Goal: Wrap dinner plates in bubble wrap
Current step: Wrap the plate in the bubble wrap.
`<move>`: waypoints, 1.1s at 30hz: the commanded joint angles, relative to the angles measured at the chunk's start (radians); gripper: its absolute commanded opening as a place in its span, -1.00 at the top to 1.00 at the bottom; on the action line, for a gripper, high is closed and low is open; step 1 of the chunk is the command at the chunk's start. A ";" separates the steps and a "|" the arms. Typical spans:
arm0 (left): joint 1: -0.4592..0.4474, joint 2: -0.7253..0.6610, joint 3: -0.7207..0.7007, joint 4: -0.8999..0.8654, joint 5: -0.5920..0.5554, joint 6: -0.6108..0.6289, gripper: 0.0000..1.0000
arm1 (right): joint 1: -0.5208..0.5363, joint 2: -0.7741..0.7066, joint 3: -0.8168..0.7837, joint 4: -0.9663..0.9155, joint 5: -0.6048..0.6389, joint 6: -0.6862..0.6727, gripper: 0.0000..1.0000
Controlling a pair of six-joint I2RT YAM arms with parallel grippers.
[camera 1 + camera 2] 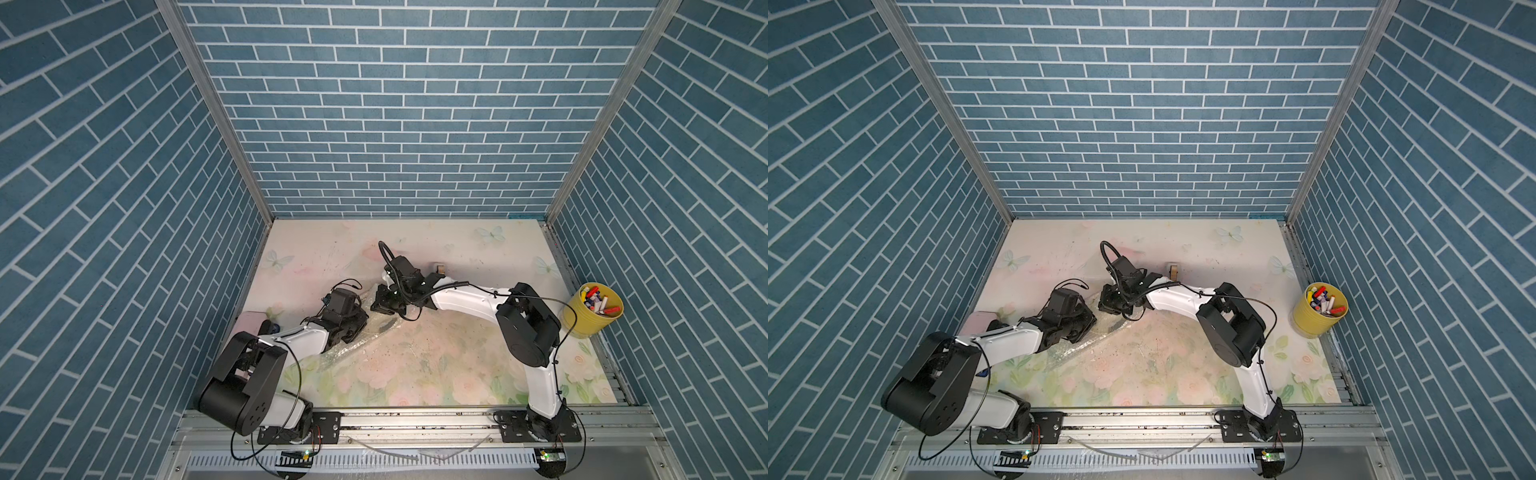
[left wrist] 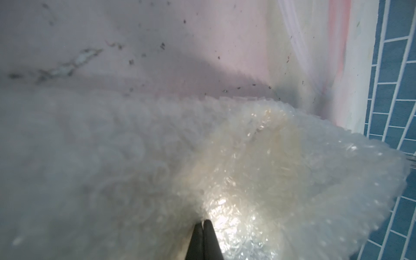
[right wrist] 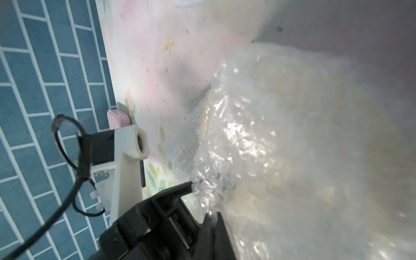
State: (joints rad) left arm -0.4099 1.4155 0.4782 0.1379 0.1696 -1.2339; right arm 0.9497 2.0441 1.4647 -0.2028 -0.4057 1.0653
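Left tool [image 2: 203,222] and right tool [image 3: 213,216], each tight-shut on a fold of the bubble wrap [image 2: 270,168]

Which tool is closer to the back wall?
The right tool, on the arm nearest the yellow cup; it pinches the bubble wrap farther back. The left tool grips the same wrap nearer the front rail.

Clear, glinting bubble wrap [image 2: 258,180], pastel pink-and-green floral tabletop [image 1: 457,374] with butterflies, bright yellow cup [image 1: 579,324], blue white-lined brick walls [image 1: 395,124].
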 commanded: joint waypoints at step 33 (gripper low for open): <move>-0.020 0.109 0.022 0.192 0.090 -0.065 0.87 | -0.003 0.080 -0.107 0.064 -0.080 0.070 0.94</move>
State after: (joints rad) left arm -0.4244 1.4528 0.4927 0.2562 0.2001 -1.3094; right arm 0.9451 2.1372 1.3979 -0.0898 -0.5270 1.1015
